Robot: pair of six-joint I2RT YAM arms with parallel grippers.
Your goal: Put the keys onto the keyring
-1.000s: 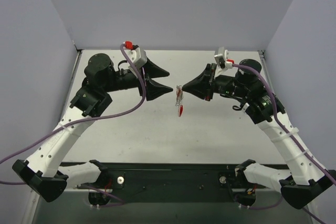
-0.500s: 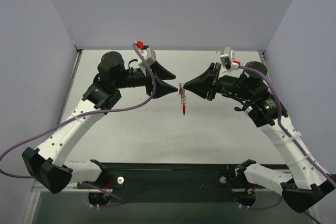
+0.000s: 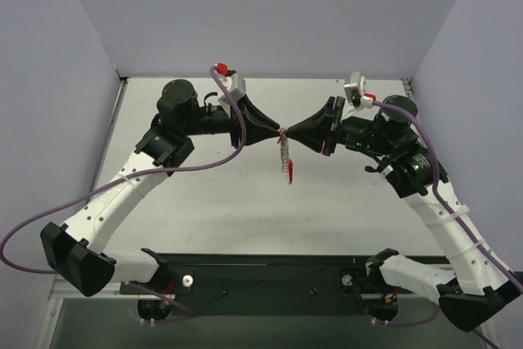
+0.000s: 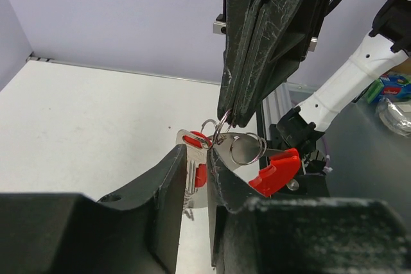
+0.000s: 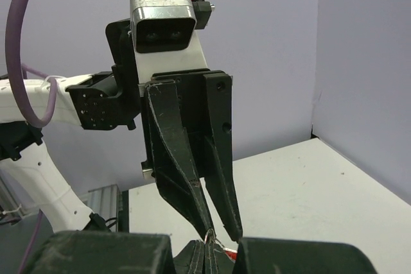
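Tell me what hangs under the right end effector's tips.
Under the right end effector hang wire rings, a silver key and a red tag. The left end effector's fingers cover part of the key and anything behind them, so the rest cannot be seen.

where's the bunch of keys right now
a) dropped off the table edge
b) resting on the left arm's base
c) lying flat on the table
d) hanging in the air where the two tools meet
D: the bunch of keys dangles above the table from the pinched tips of the right tool, with the tips of the left tool right against it.
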